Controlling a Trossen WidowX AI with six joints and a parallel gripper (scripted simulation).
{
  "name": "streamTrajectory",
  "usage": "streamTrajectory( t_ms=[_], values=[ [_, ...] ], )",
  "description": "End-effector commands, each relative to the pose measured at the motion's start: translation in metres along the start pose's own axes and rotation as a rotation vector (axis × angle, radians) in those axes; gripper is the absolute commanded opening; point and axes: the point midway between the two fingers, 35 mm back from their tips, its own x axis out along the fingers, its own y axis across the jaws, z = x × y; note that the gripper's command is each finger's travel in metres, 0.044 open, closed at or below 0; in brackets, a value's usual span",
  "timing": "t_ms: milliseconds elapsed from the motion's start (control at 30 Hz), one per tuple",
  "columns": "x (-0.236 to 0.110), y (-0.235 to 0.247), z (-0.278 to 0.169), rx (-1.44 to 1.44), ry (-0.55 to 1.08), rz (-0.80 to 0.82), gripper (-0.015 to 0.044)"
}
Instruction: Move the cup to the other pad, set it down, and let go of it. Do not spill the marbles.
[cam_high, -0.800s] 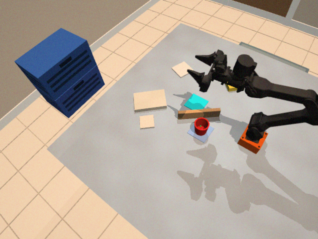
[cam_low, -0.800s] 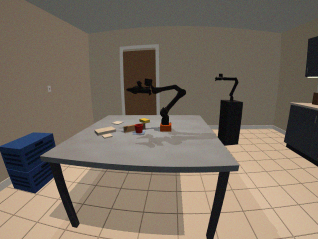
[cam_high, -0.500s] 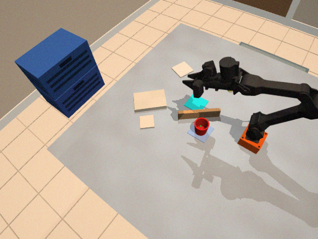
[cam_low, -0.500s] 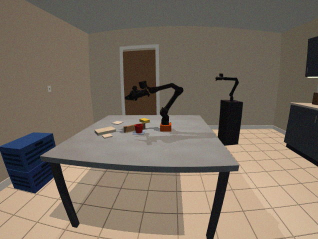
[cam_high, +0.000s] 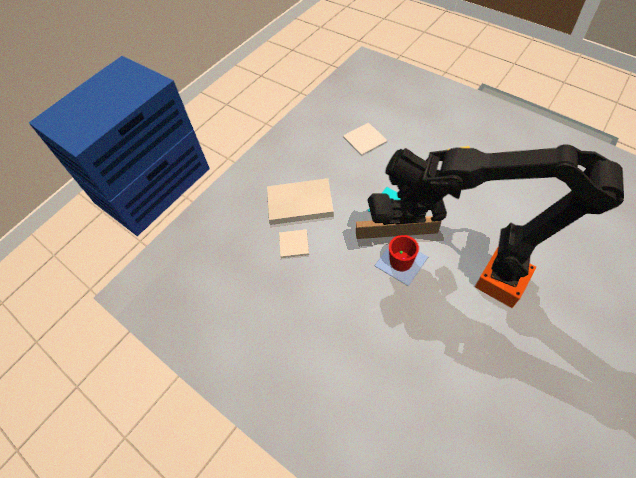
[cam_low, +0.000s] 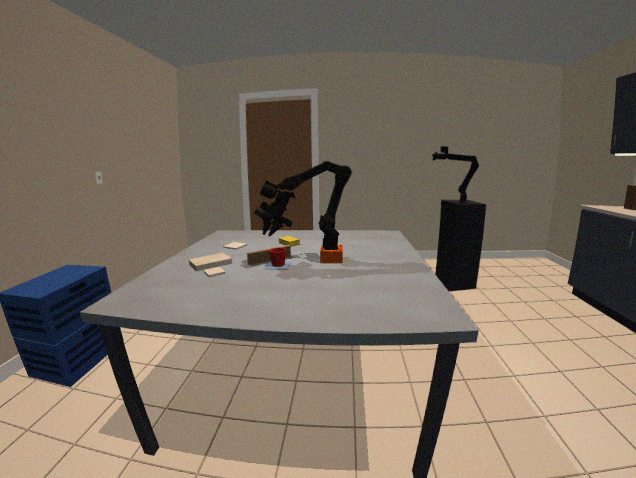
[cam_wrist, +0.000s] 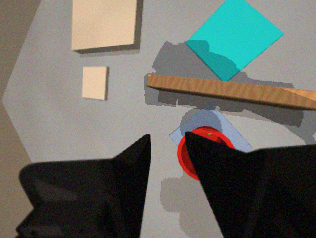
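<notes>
The red cup (cam_high: 403, 261) (cam_low: 277, 259) (cam_wrist: 183, 157) stands upright on the pale blue pad (cam_high: 409, 278) (cam_low: 285, 265) (cam_wrist: 240, 142). A small green marble (cam_high: 401, 252) (cam_wrist: 209, 134) shows inside it. The cyan pad (cam_high: 390, 193) (cam_wrist: 240, 35) lies beyond the wooden bar, partly hidden by the arm in the top view. My gripper (cam_low: 267, 234) (cam_wrist: 167, 137) is partly open and empty, pointing down well above the table. In the wrist view the right finger covers part of the cup, and the gap lies left of it. The fingertips are hidden in the top view.
A long wooden bar (cam_high: 395, 230) (cam_low: 259, 255) (cam_wrist: 215, 90) stands between the two pads. A thick beige block (cam_high: 300, 199) (cam_low: 210, 260) (cam_wrist: 105, 22) and a small beige tile (cam_high: 293, 243) (cam_low: 214, 271) (cam_wrist: 94, 82) lie to the left. Another tile (cam_high: 365, 138) (cam_low: 234, 245) and a yellow block (cam_low: 288, 240) lie farther back.
</notes>
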Motion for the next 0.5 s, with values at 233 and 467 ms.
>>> streamTrajectory(
  t_ms=[233,467],
  values=[
    [0.0068,-0.0571,-0.0463,0.335,0.173,-0.433,0.0148],
    [0.0068,-0.0571,-0.0463,0.335,0.173,-0.433,0.0148]
  ],
)
